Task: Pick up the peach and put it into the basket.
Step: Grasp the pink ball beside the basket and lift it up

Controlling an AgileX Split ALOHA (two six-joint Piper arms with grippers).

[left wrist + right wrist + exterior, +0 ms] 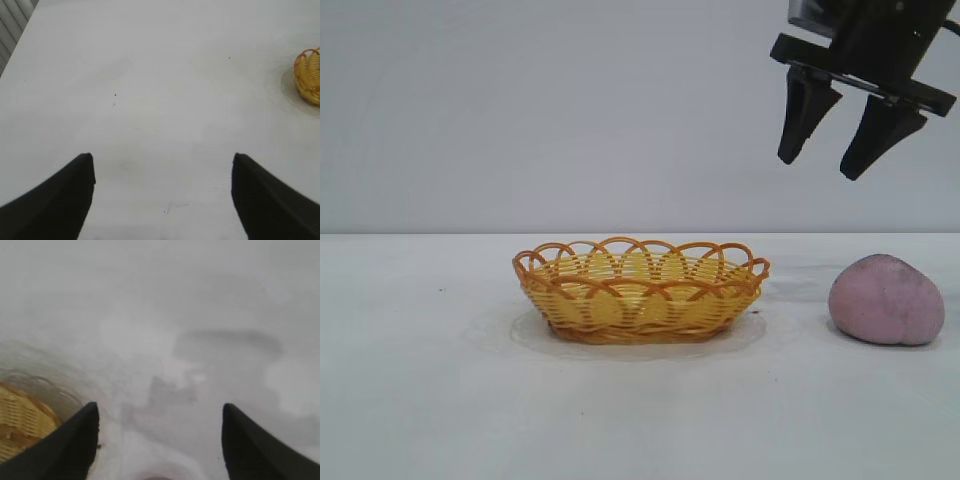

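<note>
White tabletop [440, 400] fills the foreground of the exterior view, matte and lightly marked, with a faint ring-shaped smudge around the basket [640, 290]. Behind it a plain pale grey wall meets the surface in a level line.

That basket sits near the middle of the tabletop, upright, nothing inside it that can be seen. Well to its right, apart from it, the peach [887, 300] rests on the surface (its flatter side down).

High above the peach and slightly to its left hangs the right tool [838, 127], black, tilted, pointing down. Its fingers [804, 115] stand well apart and grip nothing; it touches neither peach nor tabletop. In its wrist view the fingers frame blurred grey-white surface with soft shadows, and a piece of the basket shows beside one finger.

Out of the exterior view, the left tool [162, 197] appears in its own wrist view, wide open and empty, over bare tabletop with a few dark specks. A slatted grey strip [12, 25] lies past the tabletop's edge.
</note>
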